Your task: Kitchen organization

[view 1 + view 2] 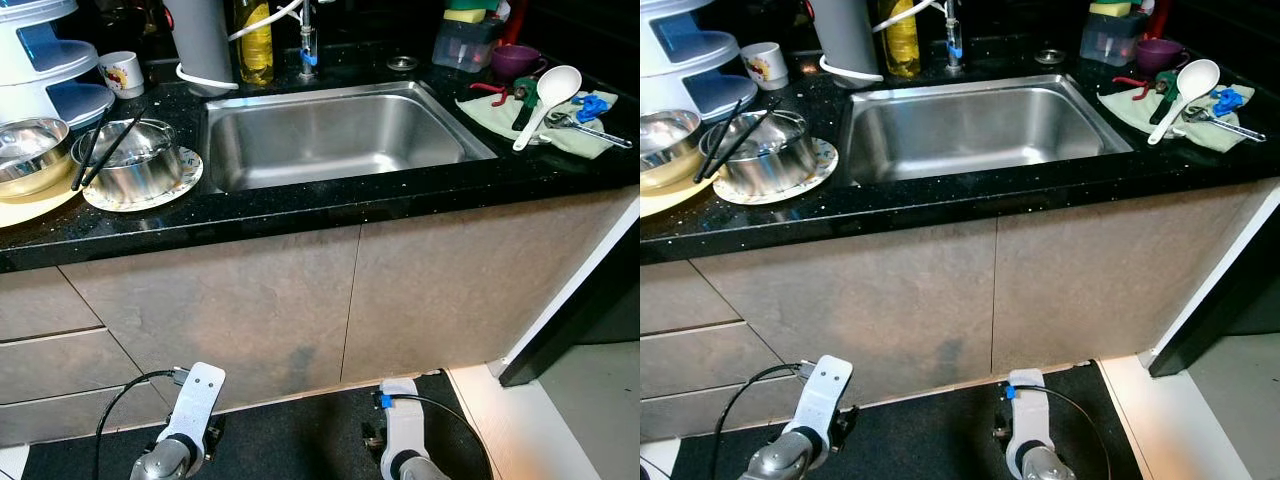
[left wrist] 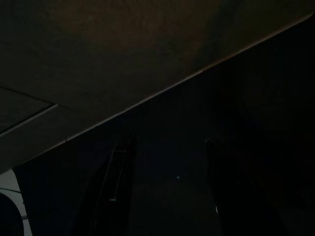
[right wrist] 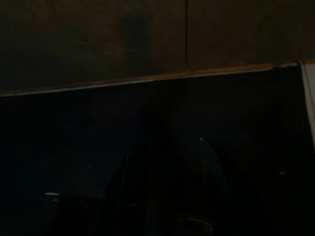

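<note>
A steel sink [image 1: 340,135] is set in the black counter [image 1: 300,215] straight ahead. Left of it a steel bowl [image 1: 135,160] holding black chopsticks [image 1: 95,150] stands on a patterned plate [image 1: 190,175], with a second steel bowl [image 1: 25,150] beside it. Right of the sink a white ladle [image 1: 545,100], a blue clip [image 1: 592,105] and metal utensils [image 1: 595,130] lie on a green cloth [image 1: 490,115]. Both arms hang idle below the counter, left arm [image 1: 190,420] and right arm [image 1: 400,430]. In the dark wrist views the left gripper [image 2: 170,142] and right gripper [image 3: 170,142] show fingers apart, holding nothing.
At the back stand a white mug [image 1: 120,72], a white tiered rack [image 1: 40,60], a yellow oil bottle [image 1: 255,40], the tap [image 1: 307,45], a plastic box [image 1: 465,42] and a purple cup [image 1: 515,62]. Cabinet doors [image 1: 250,310] close the front. A dark mat [image 1: 300,440] covers the floor.
</note>
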{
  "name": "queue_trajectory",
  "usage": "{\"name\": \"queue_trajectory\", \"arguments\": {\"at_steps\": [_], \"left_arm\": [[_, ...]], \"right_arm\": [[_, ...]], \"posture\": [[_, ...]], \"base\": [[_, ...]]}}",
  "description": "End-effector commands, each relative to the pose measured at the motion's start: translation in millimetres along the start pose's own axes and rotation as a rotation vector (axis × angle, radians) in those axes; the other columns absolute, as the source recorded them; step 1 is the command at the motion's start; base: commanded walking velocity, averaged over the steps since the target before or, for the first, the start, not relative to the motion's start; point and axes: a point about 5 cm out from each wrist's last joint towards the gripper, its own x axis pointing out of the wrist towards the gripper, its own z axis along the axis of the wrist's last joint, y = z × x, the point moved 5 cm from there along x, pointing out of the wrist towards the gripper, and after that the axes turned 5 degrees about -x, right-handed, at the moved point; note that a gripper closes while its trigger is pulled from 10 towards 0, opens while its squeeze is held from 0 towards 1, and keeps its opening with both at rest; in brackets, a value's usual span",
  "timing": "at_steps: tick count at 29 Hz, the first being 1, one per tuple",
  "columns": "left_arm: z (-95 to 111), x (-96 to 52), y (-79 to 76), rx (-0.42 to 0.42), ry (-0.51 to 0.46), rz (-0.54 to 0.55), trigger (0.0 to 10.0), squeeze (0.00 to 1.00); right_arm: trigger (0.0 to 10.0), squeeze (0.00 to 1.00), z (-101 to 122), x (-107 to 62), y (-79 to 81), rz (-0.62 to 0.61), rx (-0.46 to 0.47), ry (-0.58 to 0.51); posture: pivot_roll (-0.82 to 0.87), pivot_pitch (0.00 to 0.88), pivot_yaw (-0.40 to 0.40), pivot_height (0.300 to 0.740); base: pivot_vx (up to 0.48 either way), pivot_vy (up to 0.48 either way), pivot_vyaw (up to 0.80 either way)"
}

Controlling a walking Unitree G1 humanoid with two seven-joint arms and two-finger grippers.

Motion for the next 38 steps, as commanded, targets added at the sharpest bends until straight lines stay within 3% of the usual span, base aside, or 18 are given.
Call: {"name": "queue_trajectory", "arguments": {"at_steps": [1,11,38], "left_arm": [[-5,-0.4,-2.4,-0.002,0.011,-0.008,10.0,0.00],[-1,5.1,-7.7,0.012,0.007,-0.035,10.0,0.00],[7,8.1,-3.5,0.034,-0.010,-0.047,10.0,0.00]], "right_arm": [[10.0,0.00,-7,-1.4,1.7,0.001,-0.003,0.015],[10.0,0.00,-8,0.4,6.5,0.008,-0.009,0.004],[10.0,0.00,1,4.6,13.4,0.026,-0.007,-0.020]], "posture": [[-0.02,0.184,0.035,0.740],[-0.02,0.188,0.040,0.740],[0.00,0.197,0.054,0.740]], "base": [[0.000,0.000,0.00],[0.000,0.140,0.00],[0.000,0.380,0.00]]}}
